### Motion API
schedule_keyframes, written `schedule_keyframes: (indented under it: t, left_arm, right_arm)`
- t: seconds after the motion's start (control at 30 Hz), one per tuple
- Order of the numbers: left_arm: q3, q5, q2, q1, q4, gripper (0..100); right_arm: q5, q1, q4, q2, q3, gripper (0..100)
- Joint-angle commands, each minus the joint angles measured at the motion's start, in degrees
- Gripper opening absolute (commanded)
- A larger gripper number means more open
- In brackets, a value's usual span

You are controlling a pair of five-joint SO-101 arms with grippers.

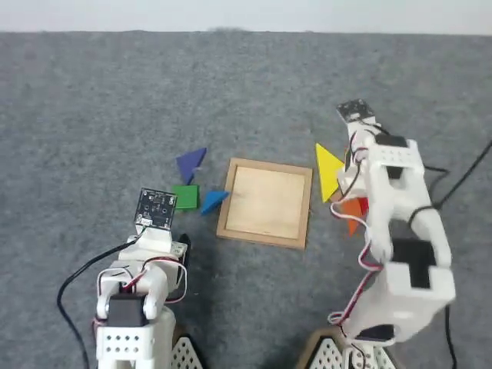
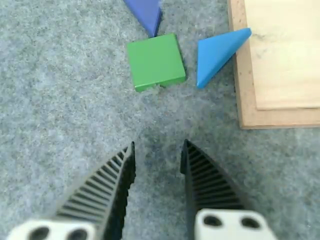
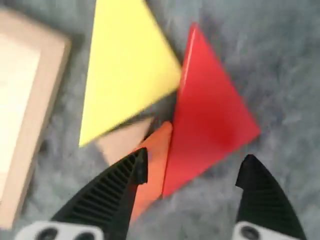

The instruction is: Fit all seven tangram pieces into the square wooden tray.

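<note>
We start with the square wooden tray (image 1: pixel 270 165). It lies flat near the middle of the table (image 1: pixel 92 100), a little toward the near edge. All the pieces we can see lie outside it.

Some things are hard to make out. From above, the right arm (image 1: pixel 392 207) covers part of the orange piece (image 1: pixel 353 209). In the left wrist view the dark blue triangle (image 1: pixel 192 163) is cut off at the frame edge. A tan piece (image 3: pixel 124 141) peeks out between the yellow triangle (image 1: pixel 328 172) and the orange piece. It is blurred, and we cannot tell its shape.

The left gripper (image 2: pixel 158 146) hangs over grey felt on the tray's left side, its fingers spread with nothing between them. Just beyond its tips lie the green square (image 1: pixel 185 197) and the light blue triangle (image 1: pixel 213 200), whose tip touches the tray's rim. The dark blue triangle sits just past the green square, toward the far edge.

The right gripper (image 3: pixel 196 159) is on the tray's right side, fingers wide apart. The near corner of the red triangle (image 3: pixel 210 120) lies between them, and one finger is over the orange piece. We cannot tell whether either finger touches a piece.

The tray is pale, smooth wood with a raised rim. The pieces are flat painted blocks, the table cover is fuzzy grey felt, and the fingers are black ribbed plastic.
</note>
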Motion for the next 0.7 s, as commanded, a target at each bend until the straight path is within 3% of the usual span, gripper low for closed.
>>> schedule_keyframes:
  t: [0.0, 0.67]
  left_arm:
    - [-0.9, -0.2, -1.0, -0.1, 0.3, 15]
    - [-0.9, -0.2, -1.0, -0.1, 0.3, 15]
  right_arm:
    - [-2.5, -1.3, -0.9, 2.3, -6.6, 29.5]
    - [-2.4, 2.5, 7.0, 10.2, -9.0, 29.2]
